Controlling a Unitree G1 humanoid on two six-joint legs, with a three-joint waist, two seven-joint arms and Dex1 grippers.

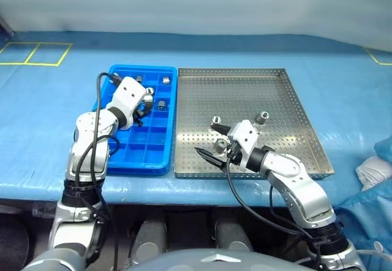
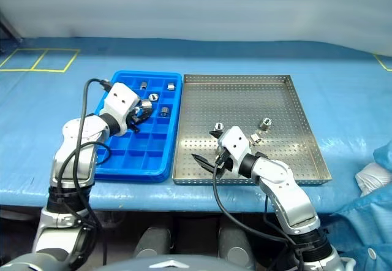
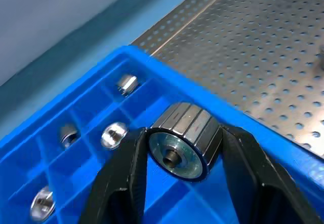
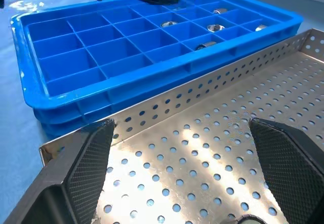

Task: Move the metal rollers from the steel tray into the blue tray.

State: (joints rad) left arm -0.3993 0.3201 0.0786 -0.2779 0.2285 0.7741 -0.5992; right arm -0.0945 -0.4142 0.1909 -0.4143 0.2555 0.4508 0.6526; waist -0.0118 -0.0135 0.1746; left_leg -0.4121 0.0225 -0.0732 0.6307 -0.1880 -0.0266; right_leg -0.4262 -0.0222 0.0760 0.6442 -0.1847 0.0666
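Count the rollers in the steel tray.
4 rollers: that one and another around the middle of the steel tray, two more by the right claw; its arm may hide more.

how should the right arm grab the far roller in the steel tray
Grip the roller across its round sides, coming from above. It seems to stand on end on the steel tray, apart from the other rollers, so both sides look free. The right gripper, jaws wide open, would fit around it.

workshop, blue-covered bench point(image 1: 257, 44), floor tape marks point(image 1: 37, 53)
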